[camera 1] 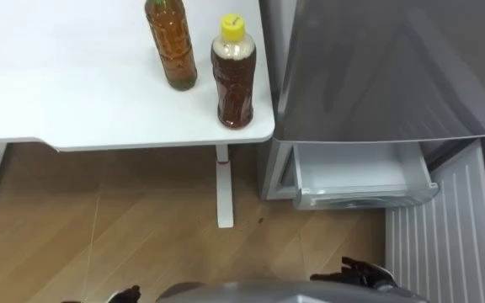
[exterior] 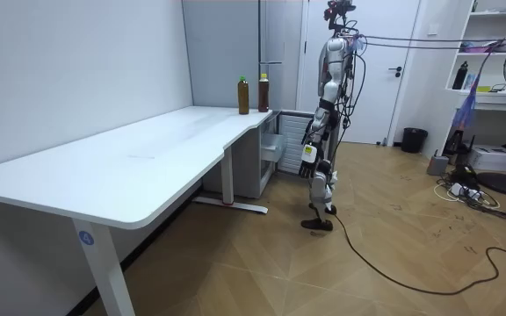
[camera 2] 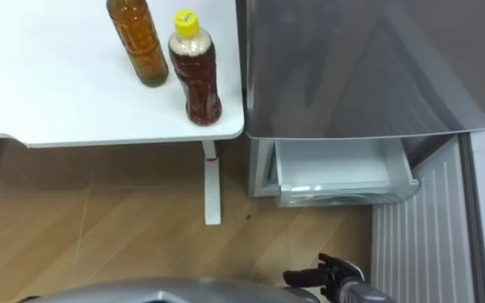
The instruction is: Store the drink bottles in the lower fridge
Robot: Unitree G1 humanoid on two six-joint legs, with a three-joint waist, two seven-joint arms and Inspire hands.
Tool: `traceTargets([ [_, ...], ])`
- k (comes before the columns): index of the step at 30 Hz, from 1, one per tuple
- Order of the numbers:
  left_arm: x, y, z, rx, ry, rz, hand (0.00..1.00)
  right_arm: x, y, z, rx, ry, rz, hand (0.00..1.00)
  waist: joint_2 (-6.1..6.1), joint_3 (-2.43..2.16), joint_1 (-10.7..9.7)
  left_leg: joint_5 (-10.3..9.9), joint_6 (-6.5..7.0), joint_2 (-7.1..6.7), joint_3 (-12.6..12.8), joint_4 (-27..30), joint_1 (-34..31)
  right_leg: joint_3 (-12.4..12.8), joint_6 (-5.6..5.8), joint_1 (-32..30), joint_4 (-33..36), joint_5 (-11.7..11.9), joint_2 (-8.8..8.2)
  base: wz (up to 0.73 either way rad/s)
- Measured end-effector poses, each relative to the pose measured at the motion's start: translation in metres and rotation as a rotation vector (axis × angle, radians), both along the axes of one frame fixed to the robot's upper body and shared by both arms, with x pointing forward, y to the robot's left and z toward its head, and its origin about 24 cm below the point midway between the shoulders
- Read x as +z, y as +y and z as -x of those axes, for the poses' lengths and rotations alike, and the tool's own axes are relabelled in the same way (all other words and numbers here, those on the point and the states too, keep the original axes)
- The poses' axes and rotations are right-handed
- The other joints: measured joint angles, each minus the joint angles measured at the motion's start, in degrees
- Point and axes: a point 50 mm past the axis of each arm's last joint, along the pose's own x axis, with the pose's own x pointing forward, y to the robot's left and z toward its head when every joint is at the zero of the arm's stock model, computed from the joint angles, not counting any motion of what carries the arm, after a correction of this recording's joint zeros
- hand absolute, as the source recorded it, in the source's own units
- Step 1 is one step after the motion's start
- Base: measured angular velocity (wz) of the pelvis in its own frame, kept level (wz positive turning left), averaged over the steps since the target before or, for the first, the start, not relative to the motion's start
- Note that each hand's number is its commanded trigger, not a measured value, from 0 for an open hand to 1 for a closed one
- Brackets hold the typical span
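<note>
Two drink bottles stand near the right corner of the white table point(camera 1: 74, 93). One is amber with a green cap point(camera 1: 172, 42); the other is darker brown with a yellow cap point(camera 1: 235, 76) and stands closest to the corner. Just to their right is the grey fridge point(camera 1: 394, 67), and its lower drawer point(camera 1: 360, 172) is pulled out with nothing inside. My right hand point(camera 1: 356, 273) hangs low below the drawer, fingers relaxed and holding nothing. A tip of my left hand point(camera 1: 125, 295) shows at the bottom edge. In the room view I stand upright facing the fridge.
The lower fridge door point(camera 1: 449, 227) stands swung out at the right, showing its ribbed white inner face. A white table leg point(camera 1: 223, 189) reaches the wooden floor close to the fridge. The table runs long toward the room view's left.
</note>
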Motion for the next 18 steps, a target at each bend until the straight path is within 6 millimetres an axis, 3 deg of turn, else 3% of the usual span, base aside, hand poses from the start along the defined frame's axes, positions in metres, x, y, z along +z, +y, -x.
traceTargets([
  [1, 0.000, -0.001, 0.001, 0.004, 0.007, 0.000, 0.00, 0.000, 0.000, 0.001, -0.016, 0.003, -0.003, 0.00, -0.10, -0.03, -0.02, -0.04, 0.00, -0.04, 0.03, -0.04, 0.37, 0.05, 0.04, 0.19, -0.06, -0.03, -0.02, 0.00],
  [3, -0.001, -0.001, 0.003, 0.011, 0.015, -0.002, 0.00, 0.000, -0.001, 0.002, -0.033, 0.010, -0.003, 0.00, -0.41, 0.36, -0.01, -0.13, 0.02, -0.11, 0.10, -0.10, 0.68, 0.19, 0.13, 0.52, -0.31, -0.13, -0.05, 0.00],
  [4, -0.001, -0.001, 0.003, 0.023, 0.013, -0.007, 0.00, 0.000, -0.002, 0.003, -0.043, 0.012, 0.000, 0.00, -0.01, 0.17, 0.02, -0.29, 0.02, -0.10, 0.10, -0.12, 0.69, 0.26, 0.15, 0.63, -0.59, -0.15, -0.01, 0.00],
  [5, -0.001, 0.000, 0.004, 0.043, 0.008, -0.015, 0.00, 0.000, -0.003, 0.004, -0.048, 0.016, 0.002, 0.00, -0.32, 0.38, 0.07, -0.30, 0.03, -0.11, 0.09, -0.30, 0.67, 0.35, 0.15, 0.61, -0.78, -0.15, 0.03, 0.00],
  [11, -0.001, 0.003, 0.016, 0.215, 0.023, -0.032, 0.00, -0.001, -0.003, 0.005, -0.047, 0.026, 0.011, 0.00, -0.08, 0.11, 0.12, -0.31, 0.02, -0.10, 0.22, -0.58, 0.94, 0.92, 0.15, 0.57, -0.73, -0.15, 0.13, -0.02],
  [18, -0.002, 0.000, 0.024, 0.313, 0.039, -0.012, 0.00, -0.001, -0.002, 0.005, -0.053, 0.036, 0.008, 0.00, -0.47, 0.32, 0.12, -0.52, 0.00, -0.06, 0.18, -0.53, 1.14, 1.57, 0.15, 0.64, -0.71, -0.15, 0.21, -0.01],
])
